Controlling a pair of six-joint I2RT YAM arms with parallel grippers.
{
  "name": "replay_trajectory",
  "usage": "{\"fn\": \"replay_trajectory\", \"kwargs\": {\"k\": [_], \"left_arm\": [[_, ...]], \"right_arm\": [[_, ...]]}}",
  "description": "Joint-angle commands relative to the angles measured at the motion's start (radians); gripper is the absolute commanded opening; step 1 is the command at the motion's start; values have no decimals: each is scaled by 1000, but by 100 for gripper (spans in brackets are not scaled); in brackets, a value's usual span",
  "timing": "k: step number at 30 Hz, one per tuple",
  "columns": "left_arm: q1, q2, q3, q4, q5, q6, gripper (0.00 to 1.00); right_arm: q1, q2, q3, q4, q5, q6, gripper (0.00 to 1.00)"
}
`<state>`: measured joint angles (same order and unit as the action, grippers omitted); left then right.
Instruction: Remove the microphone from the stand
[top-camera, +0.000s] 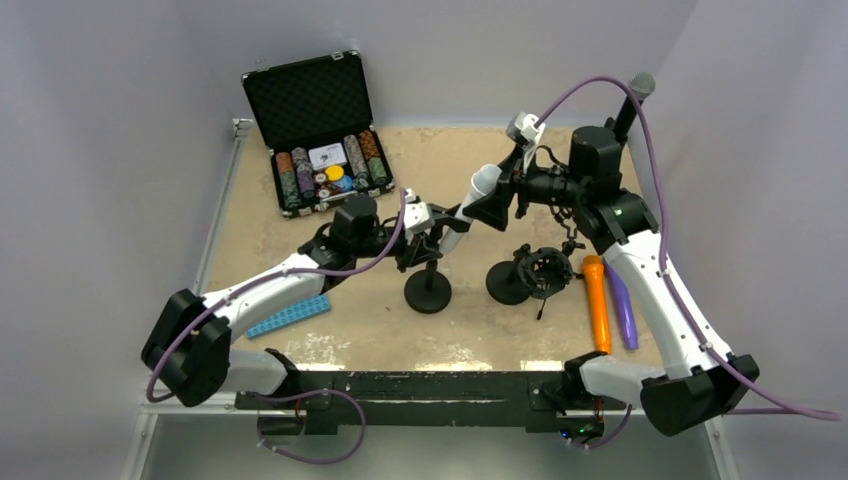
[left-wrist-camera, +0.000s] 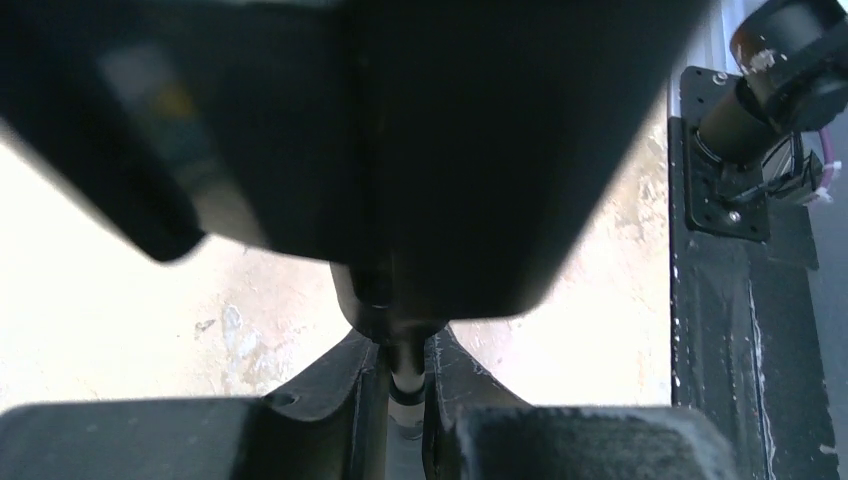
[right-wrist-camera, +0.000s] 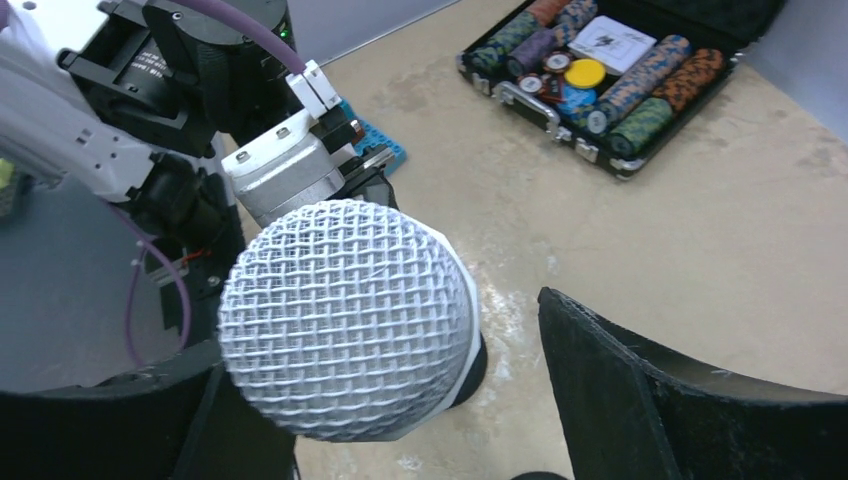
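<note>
Silver-mesh microphone (right-wrist-camera: 345, 320), tilted in its stand (top-camera: 428, 292) on the worktop (top-camera: 440, 160), sat within the wide-open right tool (top-camera: 497, 207) while the left tool (left-wrist-camera: 405, 388) clamped the stand narrowly; closing squarely, then pulling along the microphone's axis, seemed best.

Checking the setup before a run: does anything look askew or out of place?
The microphone leans steeply on its stand, its head between the right gripper's open fingers. An orange microphone and a purple microphone lie loose beside the right arm. Nothing looks spilled.
</note>
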<state>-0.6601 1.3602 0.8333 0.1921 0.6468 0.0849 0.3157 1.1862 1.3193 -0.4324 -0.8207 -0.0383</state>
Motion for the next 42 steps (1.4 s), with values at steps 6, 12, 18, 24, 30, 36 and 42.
{"fn": "replay_trajectory", "kwargs": {"k": [6, 12, 18, 24, 30, 36, 42], "left_arm": [[1, -124, -116, -79, -75, 57, 40], [2, -150, -69, -173, -127, 47, 60], [2, -286, -47, -363, -179, 67, 67], [3, -409, 82, -639, -181, 155, 73], [2, -462, 172, -680, -200, 195, 87], [2, -370, 319, -694, -114, 164, 100], [3, -265, 389, -686, -130, 153, 100]], "right_arm": [[84, -42, -13, -39, -79, -79, 63], [118, -64, -30, -37, -110, -89, 59], [123, -79, -51, -2, -67, -92, 78], [123, -67, -29, 53, -82, -50, 78], [123, -31, 0, 93, -92, -40, 79], [124, -11, 24, 141, -138, -2, 73], [124, -11, 19, 120, -176, -17, 69]]}}
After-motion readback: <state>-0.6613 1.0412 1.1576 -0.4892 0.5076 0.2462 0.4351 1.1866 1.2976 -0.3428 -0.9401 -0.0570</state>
